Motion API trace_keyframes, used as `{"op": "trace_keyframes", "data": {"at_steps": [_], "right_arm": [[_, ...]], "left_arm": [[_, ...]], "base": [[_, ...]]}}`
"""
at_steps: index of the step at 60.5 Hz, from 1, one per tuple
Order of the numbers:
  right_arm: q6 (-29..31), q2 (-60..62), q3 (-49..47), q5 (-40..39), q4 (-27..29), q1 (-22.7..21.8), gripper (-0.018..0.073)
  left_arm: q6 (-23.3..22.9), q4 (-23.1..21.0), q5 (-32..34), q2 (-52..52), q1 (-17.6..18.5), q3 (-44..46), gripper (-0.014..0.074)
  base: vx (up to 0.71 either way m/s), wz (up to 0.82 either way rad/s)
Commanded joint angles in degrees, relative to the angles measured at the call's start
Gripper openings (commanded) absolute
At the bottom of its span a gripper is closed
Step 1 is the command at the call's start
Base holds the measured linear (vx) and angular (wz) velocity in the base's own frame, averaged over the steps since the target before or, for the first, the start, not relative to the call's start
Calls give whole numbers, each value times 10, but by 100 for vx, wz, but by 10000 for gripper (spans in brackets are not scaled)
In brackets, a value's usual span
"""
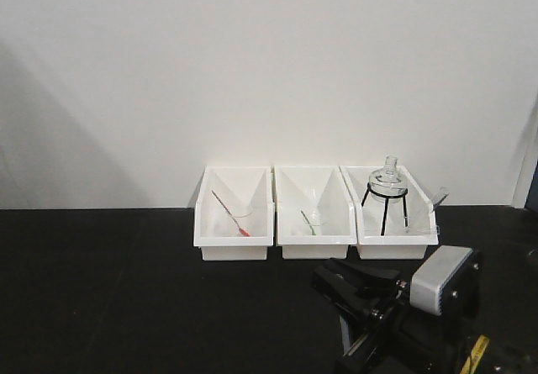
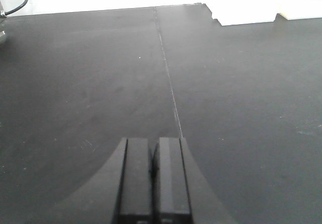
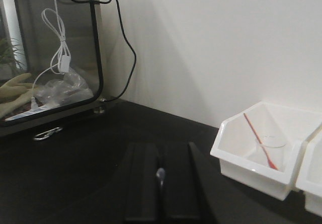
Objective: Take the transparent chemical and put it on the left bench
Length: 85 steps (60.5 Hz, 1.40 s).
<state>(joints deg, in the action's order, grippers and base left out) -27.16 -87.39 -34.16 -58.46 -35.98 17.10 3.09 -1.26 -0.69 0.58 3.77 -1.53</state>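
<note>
The small clear glass beaker of colourless liquid (image 1: pixel 439 196) seems to sit at the 3 o'clock end of the right-hand white plastic bin (image 1: pixel 395 241), just past the round glass flask on its black wire tripod (image 1: pixel 387 191). It is faint, so I am unsure. Nothing grips it. My right jaws and left jaws are both pressed closed and empty over the matte black surface (image 1: pixel 101 290). I judge the reach, grip, lift and placing all remain.
</note>
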Motion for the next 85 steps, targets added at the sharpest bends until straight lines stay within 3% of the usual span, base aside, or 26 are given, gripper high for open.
{"op": "trace_keyframes", "data": {"at_steps": [1,11,19,33,42,51,62,68,74,85], "right_arm": [[4,-14,-18,-74,13,-1,0],[6,-51,-18,-43,11,-1,13],[9,-57,-18,-2,-5,-1,76],[19,-57,-18,25,-93,-1,292],[19,-57,-18,25,-102,-1,424],[24,-51,-18,14,-93,-1,480],[34,8,-18,-5,-44,-1,478],[27,74,-18,26,-10,-1,474],[-3,147,-18,134,10,-1,423],[-32,297,-18,423,32,-1,97]], "left_arm": [[-4,0,45,11,1,-9,-3],[-4,0,45,11,1,-9,-3],[-4,0,45,11,1,-9,-3],[-4,0,45,11,1,-9,-3],[-4,0,45,11,1,-9,-3],[-4,0,45,11,1,-9,-3],[-4,0,45,11,1,-9,-3],[-4,0,45,11,1,-9,-3],[-4,0,45,11,1,-9,-3],[-4,0,45,11,1,-9,-3]], "base": [[0,0],[0,0],[0,0],[0,0],[0,0],[0,0],[0,0],[0,0],[0,0],[0,0]]}}
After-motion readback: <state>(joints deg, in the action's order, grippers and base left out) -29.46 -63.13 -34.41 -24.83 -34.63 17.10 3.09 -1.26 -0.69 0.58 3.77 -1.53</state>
